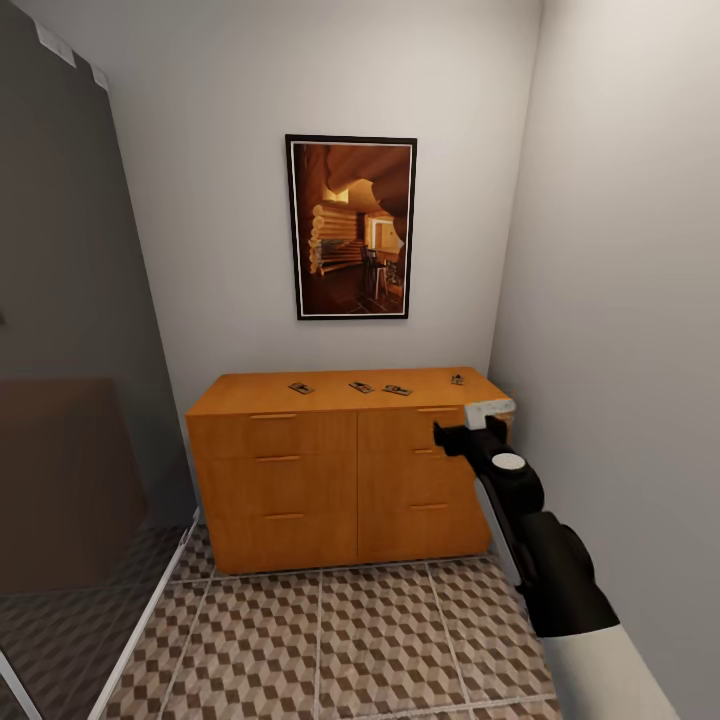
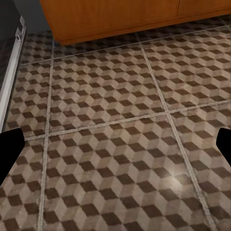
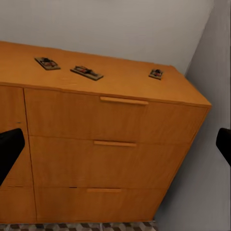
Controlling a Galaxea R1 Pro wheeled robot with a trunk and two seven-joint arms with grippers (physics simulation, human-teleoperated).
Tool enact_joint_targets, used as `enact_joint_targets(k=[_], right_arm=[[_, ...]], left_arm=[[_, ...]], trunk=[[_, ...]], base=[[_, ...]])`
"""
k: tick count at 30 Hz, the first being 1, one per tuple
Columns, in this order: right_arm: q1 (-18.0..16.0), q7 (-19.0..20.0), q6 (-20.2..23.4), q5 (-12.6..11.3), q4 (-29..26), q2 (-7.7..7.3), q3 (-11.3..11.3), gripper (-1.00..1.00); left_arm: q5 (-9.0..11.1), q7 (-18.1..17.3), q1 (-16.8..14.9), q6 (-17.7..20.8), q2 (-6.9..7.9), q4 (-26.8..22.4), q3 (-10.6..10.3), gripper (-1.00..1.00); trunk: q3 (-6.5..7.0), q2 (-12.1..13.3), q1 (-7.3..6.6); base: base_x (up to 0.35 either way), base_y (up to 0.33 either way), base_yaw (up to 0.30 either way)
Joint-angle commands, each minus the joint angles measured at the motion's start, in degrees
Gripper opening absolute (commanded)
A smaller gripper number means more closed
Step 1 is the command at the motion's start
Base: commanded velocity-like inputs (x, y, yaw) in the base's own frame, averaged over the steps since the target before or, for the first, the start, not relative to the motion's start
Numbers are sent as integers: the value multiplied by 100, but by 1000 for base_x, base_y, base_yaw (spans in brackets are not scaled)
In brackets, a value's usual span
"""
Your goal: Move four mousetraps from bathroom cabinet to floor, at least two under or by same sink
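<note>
Mousetraps sit in a loose row on top of the cabinet (image 1: 340,470) in the head view: one (image 1: 300,388) toward the left of the top, two (image 1: 361,387) (image 1: 397,390) near the middle, and a fourth (image 1: 457,379) close to the back right corner by the side wall. All four lie flat and apart from one another. The right arm reaches forward with its end effector (image 1: 478,425) raised in front of the cabinet's right-hand drawers, just under the front edge of the top, probably lining up for the nearest trap. The bathroom floor (image 1: 330,640) spreads in front, bare of traps.

From the left wrist, the left end effector (image 2: 115,144) hangs over the floor tiles with its fingers (image 2: 9,149) spread wide and nothing between them; the cabinet's foot (image 2: 134,17) lies ahead.

From the right wrist, the right end effector (image 3: 115,147) is likewise wide apart and empty, facing the drawer fronts. Three traps show on the top: two (image 3: 47,63) (image 3: 86,72) toward the middle, one (image 3: 155,74) near the right end. No trap is yet taken; the sink is not in sight.
</note>
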Motion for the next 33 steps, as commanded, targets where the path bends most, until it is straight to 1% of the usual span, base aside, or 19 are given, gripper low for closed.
enact_joint_targets(k=[1, 2, 3, 4, 6, 7, 10, 13, 14, 18, 19, 25, 26, 28, 31, 33], right_arm=[[-126, 5, 105, 49, -2, 0, 7, 100], [-361, 6, 259, 44, 3, 0, 7, 100], [-487, 8, 350, 43, 6, 0, 7, 100], [-751, 24, 557, 38, 16, 0, 7, 100], [-1030, 43, 771, 32, 36, 0, 7, 100], [-1314, 57, 966, 26, 56, 0, 7, 100], [-1713, 96, 1192, 15, 79, 0, 7, 100], [-2027, 193, 1332, 4, 91, 0, 7, 100], [-2239, 387, 1409, -1, 104, 0, 7, 100], [-2375, 671, 1463, -5, 134, 2, 7, 100], [-2409, 792, 1489, -5, 158, 8, 10, 100], [-2456, 1171, 1541, -7, 244, 11, 25, 100], [-2461, 1346, 1545, -7, 281, 7, 31, 100], [-2464, 1520, 1547, -7, 306, 3, 35, 100], [-2467, 1993, 1550, -7, 338, -20, 45, 100], [-2468, 2170, 1551, -7, 349, -30, 45, 100]], left_arm=[[16, 1, -3, -18, 1, 3, -32, 100], [17, 1, -3, -18, 1, 3, -31, 100], [17, 1, -3, -18, 1, 3, -31, 100], [16, 1, -3, -18, 1, 3, -33, 100], [16, 1, -3, -18, 1, 3, -35, 100], [15, 1, -3, -18, 1, 3, -34, 100], [15, 1, -3, -18, 1, 3, -36, 100], [15, 1, -3, -18, 0, 3, -37, 100], [15, -2, -3, -18, -7, 4, -37, 100], [15, -3, -3, -18, -32, 4, -37, 100], [15, -5, -3, -18, -39, 4, -38, 100], [3, -7, -3, -18, -56, 4, -38, 100], [1, -7, -3, -18, -57, 4, -38, 100], [0, -8, -3, -18, -58, 4, -38, 100], [-2, -8, -3, -18, -60, 4, -38, 100], [-2, -8, -3, -18, -60, 4, -38, 100]], trunk=[[-6, -3, 0], [-6, -3, 0], [-6, -3, 0], [-6, -3, 0], [-6, -3, 0], [-6, -3, 0], [-6, -3, 0], [-6, -3, 0], [-6, -3, 0], [-6, -3, 0], [-6, -3, 0], [-6, -3, 0], [-6, -3, 0], [-6, -3, 0], [-6, -3, 0], [-6, -3, 0]], base=[[0, 0, 0], [0, 0, 0], [0, 0, 0], [0, 0, 0], [0, 0, 0], [0, 0, 0], [0, 0, 0], [0, 0, 0], [0, 0, 0], [0, 0, 0], [0, 0, 0], [0, 0, 0], [0, 0, 0], [0, 0, 0], [0, 0, 0], [0, 0, 0]])
